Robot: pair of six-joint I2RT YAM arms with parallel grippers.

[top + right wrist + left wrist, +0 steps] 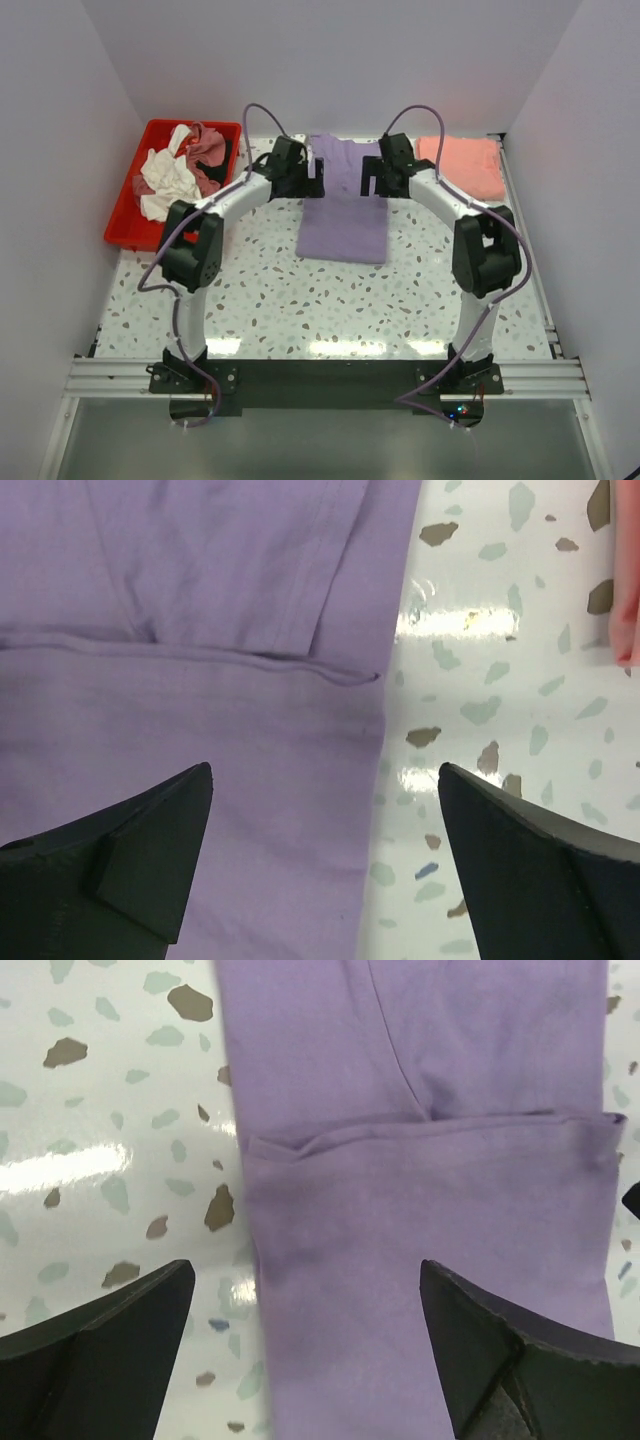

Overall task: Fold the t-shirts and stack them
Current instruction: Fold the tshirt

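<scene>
Left gripper (312, 178) hovering released, empty, at 9 o'clock edge of lavender t-shirt (342, 225); right gripper (370, 180) likewise at 3; long axis running 12–6; arms seemingly equally near.

The speckled white tabletop (300, 310) carries a folded lavender t-shirt (343, 215), lying flat toward its far edge. Right of that shirt lies a salmon-pink t-shirt (465, 165); left of it sits a red tray (125, 222).
</scene>
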